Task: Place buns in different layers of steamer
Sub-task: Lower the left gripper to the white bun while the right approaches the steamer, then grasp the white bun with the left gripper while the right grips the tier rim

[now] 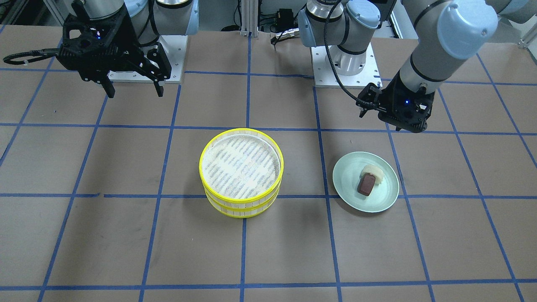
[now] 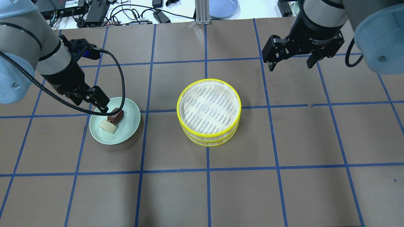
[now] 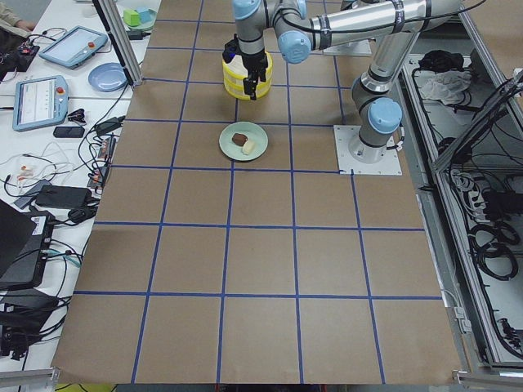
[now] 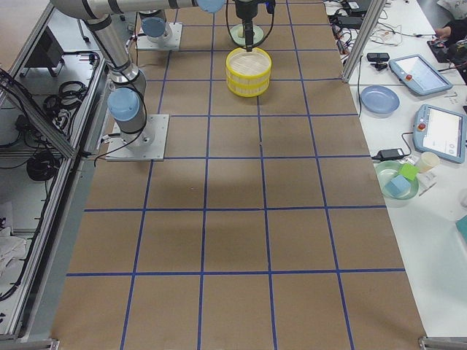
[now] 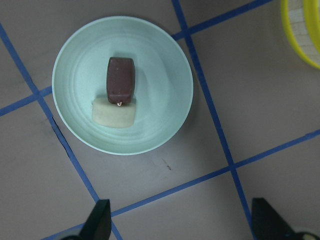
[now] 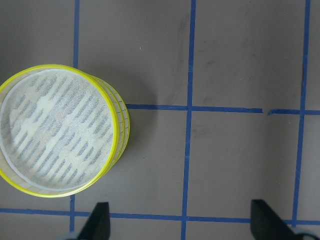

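The two steamer layers sit stacked near the middle of the surface [image 2: 284,189], the upper tray [image 2: 209,80] squarely on the lower tray [image 2: 208,142], and the striped liner of the upper one holds nothing. Both buns lie on the pale green plate [image 5: 167,60], well apart from the stack: the dark bun [image 5: 120,80] touches the pale bun [image 5: 114,114] at one end. The left pincer [image 5: 182,225] hangs above the surface just beside the plate, its jaws spread wide and holding nothing. The right pincer [image 2: 290,65] hovers on the other side of the stack, also wide open and empty.
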Robot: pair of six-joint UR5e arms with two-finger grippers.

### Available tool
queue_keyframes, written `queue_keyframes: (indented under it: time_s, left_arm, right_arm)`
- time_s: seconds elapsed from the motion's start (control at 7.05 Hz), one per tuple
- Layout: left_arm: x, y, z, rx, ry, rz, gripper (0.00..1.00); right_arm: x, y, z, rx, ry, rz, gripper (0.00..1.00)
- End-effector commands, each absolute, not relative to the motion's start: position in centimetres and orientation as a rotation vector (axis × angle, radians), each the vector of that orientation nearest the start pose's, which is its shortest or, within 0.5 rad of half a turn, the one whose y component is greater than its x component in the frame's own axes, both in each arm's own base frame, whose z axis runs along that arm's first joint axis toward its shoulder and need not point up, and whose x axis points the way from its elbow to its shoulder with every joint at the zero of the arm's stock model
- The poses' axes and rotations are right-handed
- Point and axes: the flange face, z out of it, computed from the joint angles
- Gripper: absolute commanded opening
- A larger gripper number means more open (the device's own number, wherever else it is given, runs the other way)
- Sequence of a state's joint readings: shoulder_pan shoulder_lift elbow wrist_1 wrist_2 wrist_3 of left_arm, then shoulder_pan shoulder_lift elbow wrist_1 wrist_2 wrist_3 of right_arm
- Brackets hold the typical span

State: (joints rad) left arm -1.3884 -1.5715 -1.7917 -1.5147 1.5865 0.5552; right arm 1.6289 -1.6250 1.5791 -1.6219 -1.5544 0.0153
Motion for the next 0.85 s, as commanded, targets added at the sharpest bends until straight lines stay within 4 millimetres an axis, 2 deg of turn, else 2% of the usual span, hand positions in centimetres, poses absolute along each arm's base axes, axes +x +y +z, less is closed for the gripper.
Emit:
queue_keyframes:
  time_s: [0.0,0.14,0.28,0.43,0.57,0.71]
  left_arm:
    - [-2.8,-50.0,33.6,0.640,3.116,0.346,0.85]
    - [-2.1,-51.0,30.7,0.666,3.067,0.307,0.83]
    - [-1.7,-51.5,28.9,0.660,3.075,0.335,0.84]
    - [-1.4,-51.9,27.0,0.654,3.089,0.385,0.84]
    - [-1.3,-52.9,25.0,0.651,3.093,0.369,0.83]
    - [-1.1,-53.5,23.6,0.653,3.092,0.364,0.83]
  right_arm:
    - [16.8,-47.3,50.4,-0.082,3.112,-0.118,1.00]
    - [17.5,-49.0,48.0,-0.091,3.100,-0.045,1.00]
    - [20.3,-49.4,45.1,-0.052,3.105,0.041,1.00]
    - [23.4,-51.0,41.1,-0.018,3.114,0.094,1.00]
    - [25.3,-52.5,37.4,-0.024,3.117,0.114,1.00]
    - [25.6,-53.5,32.9,-0.016,3.122,0.173,1.00]
